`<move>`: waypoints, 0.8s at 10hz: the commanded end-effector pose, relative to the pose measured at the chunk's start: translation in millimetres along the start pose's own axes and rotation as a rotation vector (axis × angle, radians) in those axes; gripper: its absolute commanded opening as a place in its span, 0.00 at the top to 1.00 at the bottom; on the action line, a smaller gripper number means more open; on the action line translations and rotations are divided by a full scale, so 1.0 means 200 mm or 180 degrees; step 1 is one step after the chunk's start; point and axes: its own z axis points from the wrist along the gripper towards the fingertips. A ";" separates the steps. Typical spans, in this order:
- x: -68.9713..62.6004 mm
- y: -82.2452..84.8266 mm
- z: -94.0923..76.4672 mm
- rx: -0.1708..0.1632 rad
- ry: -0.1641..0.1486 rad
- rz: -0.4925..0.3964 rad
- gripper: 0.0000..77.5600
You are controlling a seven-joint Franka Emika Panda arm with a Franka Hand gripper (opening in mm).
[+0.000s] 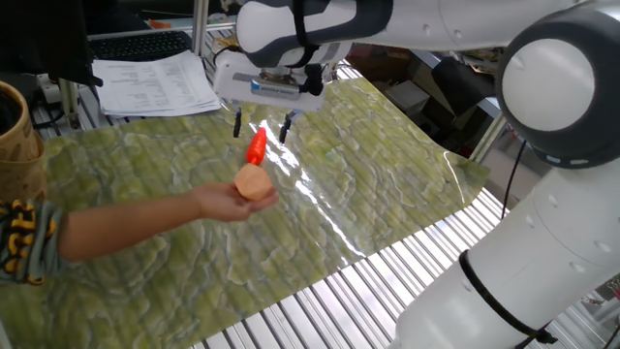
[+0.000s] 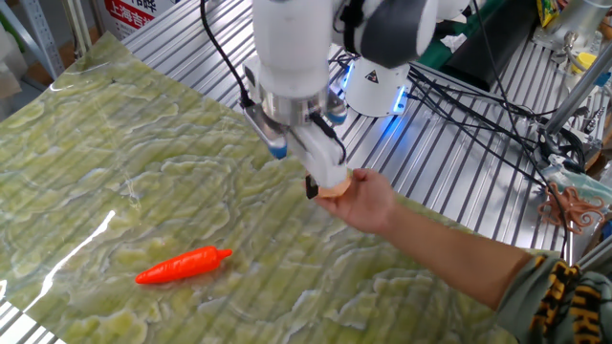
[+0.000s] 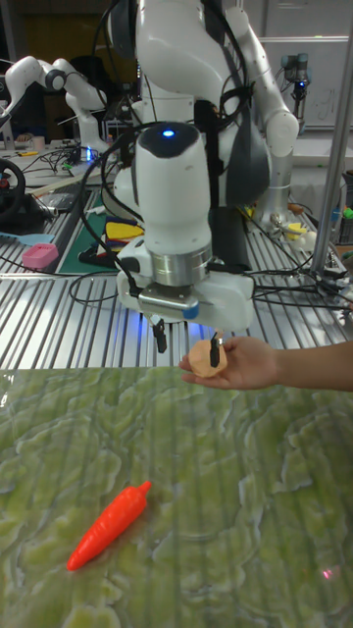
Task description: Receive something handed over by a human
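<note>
A peach-orange faceted lump (image 1: 254,184) (image 2: 336,192) (image 3: 207,359), the something handed over, rests in the human's raised palm (image 1: 221,202) (image 2: 370,204) (image 3: 247,364). A yellow-and-black sleeve (image 1: 21,242) covers the arm only near the elbow. My gripper (image 1: 260,129) (image 2: 294,170) (image 3: 187,343) hangs open just above the hand. In the tall fixed view one fingertip (image 3: 216,344) overlaps the right side of the lump, which sits off to that side rather than between the fingers. I cannot tell whether the finger touches it.
A slim red-orange chili-shaped item (image 1: 256,147) (image 2: 182,266) (image 3: 108,525) lies on the green patterned mat (image 2: 86,172). Papers (image 1: 155,85) and a wicker basket (image 1: 17,136) stand at the mat's far left. Cables (image 2: 478,105) run over the slatted metal table behind my base.
</note>
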 end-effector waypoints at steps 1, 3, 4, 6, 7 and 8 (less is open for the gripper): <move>-0.22 0.19 0.13 0.0442 0.0081 -0.0250 0.00; -0.24 0.24 0.24 0.0531 0.0147 -0.0346 0.00; -0.24 0.28 0.28 0.0542 0.0148 -0.0363 0.00; -0.22 0.35 0.37 0.0562 0.0144 -0.0335 0.00; -0.21 0.39 0.42 0.0598 0.0171 -0.0325 0.00; -0.21 0.39 0.42 0.0598 0.0171 -0.0325 0.00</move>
